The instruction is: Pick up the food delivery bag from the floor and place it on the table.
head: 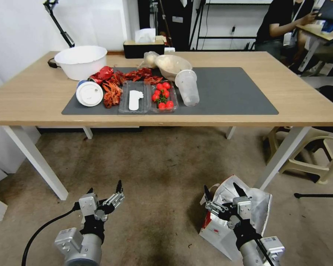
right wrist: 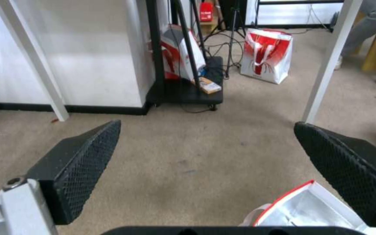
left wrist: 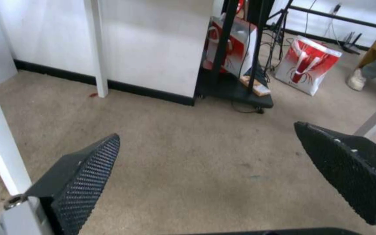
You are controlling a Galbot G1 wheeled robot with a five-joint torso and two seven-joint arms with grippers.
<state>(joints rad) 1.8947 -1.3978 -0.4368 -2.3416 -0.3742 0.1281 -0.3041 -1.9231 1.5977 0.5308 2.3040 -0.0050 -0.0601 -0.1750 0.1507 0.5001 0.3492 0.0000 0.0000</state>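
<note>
The food delivery bag point(head: 218, 236) stands on the carpeted floor point(head: 155, 166) at the lower right, beside a white table leg point(head: 279, 159). It is white with a red side panel and a small red logo, and its mouth gapes to show silver foil lining point(right wrist: 310, 209). My right gripper point(head: 222, 190) hovers open just above and in front of the bag's mouth, holding nothing point(right wrist: 208, 123). Over bare carpet to the left, my left gripper point(head: 104, 187) hangs open and empty point(left wrist: 207, 130). Ahead is the light-wood table point(head: 37, 103) with a dark grey mat point(head: 233, 92).
On and around the mat's left half lie a white bowl point(head: 80, 61), red crayfish point(head: 113, 92), a tray of tomatoes point(head: 162, 96) and a tipped plastic cup point(head: 188, 88). A beige stool point(head: 314, 147) stands right of the table. Beyond the table are a black cart point(right wrist: 183, 91) and another red-and-white bag point(right wrist: 266, 55).
</note>
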